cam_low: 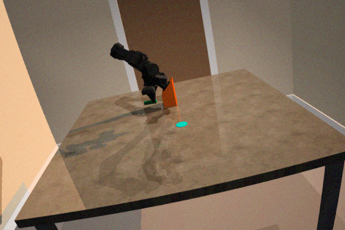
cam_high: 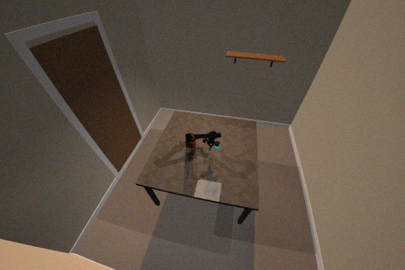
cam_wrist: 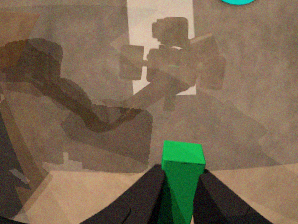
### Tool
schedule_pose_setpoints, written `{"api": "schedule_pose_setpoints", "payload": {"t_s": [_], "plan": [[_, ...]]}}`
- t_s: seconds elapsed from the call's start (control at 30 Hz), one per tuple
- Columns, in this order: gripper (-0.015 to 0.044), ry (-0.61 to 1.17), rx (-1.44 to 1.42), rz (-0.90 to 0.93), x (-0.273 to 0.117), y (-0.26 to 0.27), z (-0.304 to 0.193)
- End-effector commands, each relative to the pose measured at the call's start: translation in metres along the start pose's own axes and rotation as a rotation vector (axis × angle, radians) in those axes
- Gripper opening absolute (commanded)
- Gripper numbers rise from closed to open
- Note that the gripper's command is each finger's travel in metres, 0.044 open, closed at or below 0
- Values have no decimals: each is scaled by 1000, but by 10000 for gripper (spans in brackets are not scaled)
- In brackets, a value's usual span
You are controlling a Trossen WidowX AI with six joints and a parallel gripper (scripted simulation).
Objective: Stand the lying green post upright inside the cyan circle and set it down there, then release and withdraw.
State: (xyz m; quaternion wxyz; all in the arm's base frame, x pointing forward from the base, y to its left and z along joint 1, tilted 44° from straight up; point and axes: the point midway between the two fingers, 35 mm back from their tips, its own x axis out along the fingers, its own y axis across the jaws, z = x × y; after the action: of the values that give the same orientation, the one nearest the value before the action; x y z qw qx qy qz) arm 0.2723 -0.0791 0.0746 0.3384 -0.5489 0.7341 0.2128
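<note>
The green post [cam_high: 210, 148] [cam_low: 149, 102] [cam_wrist: 183, 153] is between the two black fingertips. It lies roughly level in the exterior view, and one end points away from the fingers in the wrist view. My gripper [cam_low: 154, 101] [cam_wrist: 179, 175] is shut on it and appears to hold it above the table; the exact height is hard to tell. The fingers cover part of the post. The flat cyan circle [cam_high: 216, 147] [cam_low: 181, 124] [cam_wrist: 238, 1] has nothing standing on it. It lies to the right of and nearer than the post in the exterior view, and is cut off at the wrist view's top edge.
The arm's orange base stands close to the gripper in the exterior view. A pale rectangular patch [cam_high: 202, 190] [cam_wrist: 138, 30] lies on the table [cam_high: 241, 188] [cam_low: 256, 124] at one edge. Arm shadows cross the tabletop.
</note>
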Motion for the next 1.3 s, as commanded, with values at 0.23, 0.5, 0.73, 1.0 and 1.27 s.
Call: {"api": "schedule_pose_setpoints", "payload": {"t_s": [0.23,0.5,0.73,1.0,1.27], "plan": [[23,-9,64,-2,-7,-17,28],[23,-10,109,-3,-10,-26,51],[23,-10,149,-3,-13,-33,72],[23,-10,195,-3,-14,-39,98],[23,-8,237,-3,-15,-42,122]]}}
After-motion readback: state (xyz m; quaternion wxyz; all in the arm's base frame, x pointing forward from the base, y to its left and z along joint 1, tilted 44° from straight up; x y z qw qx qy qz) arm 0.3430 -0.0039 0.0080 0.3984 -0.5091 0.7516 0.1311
